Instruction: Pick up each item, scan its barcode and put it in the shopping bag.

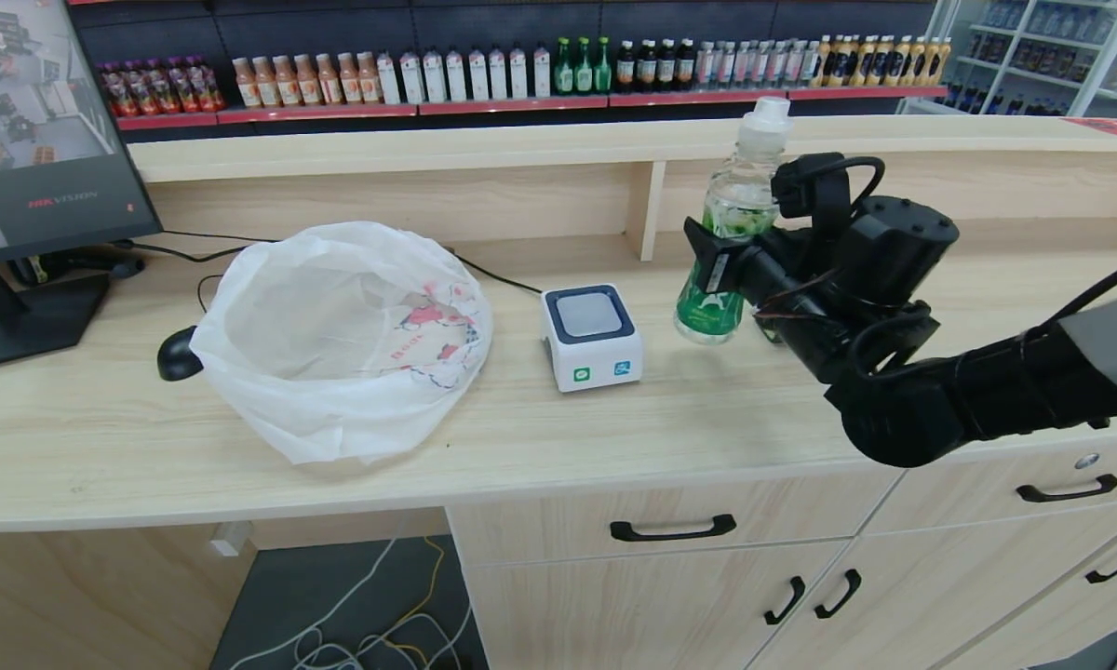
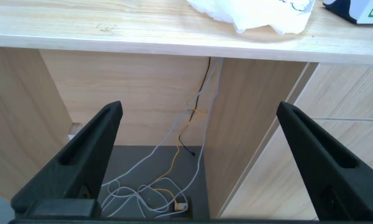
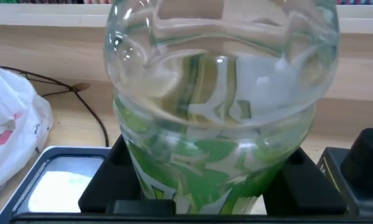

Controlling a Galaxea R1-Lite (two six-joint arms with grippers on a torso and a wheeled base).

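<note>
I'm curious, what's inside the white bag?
The bag looks empty: just crumpled plastic with red print showing. Its front wall hides the near bottom.

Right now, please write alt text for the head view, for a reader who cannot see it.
The right gripper holds a clear bottle with a green label, nearly upright, above the wooden counter, just right of a small white scanner. Left of the scanner, an open white shopping bag lies on the counter.
</note>
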